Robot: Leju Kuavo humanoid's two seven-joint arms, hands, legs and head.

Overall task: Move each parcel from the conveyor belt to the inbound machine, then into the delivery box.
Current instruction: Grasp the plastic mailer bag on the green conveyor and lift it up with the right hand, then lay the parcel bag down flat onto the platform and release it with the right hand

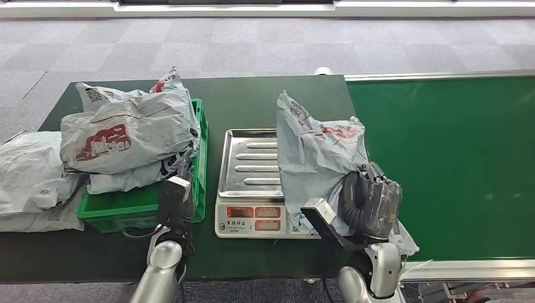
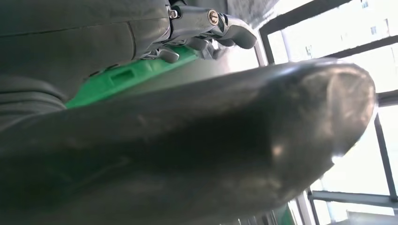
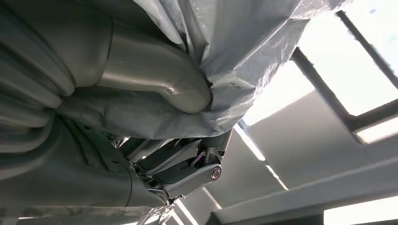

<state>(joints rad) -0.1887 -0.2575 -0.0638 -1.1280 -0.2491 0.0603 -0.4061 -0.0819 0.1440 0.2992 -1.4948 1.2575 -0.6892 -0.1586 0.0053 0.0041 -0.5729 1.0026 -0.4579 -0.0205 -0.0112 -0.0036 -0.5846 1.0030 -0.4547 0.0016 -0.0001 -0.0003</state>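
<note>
You see grey carpet tiles [image 1: 252, 47] covering the floor beyond the dark green surface [image 1: 252, 101], with a white strip [image 1: 252, 9] running along the far edge. From the wrist views, you look up at bright window panes [image 2: 338, 37] set in dark frames [image 3: 366, 117].

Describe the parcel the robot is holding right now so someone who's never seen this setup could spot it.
Find the silver scale between the green crate and the conveyor belt. The grey parcel stands upright at the scale's right edge, gripped by the right hand. Other parcels lie piled on the crate.
</note>
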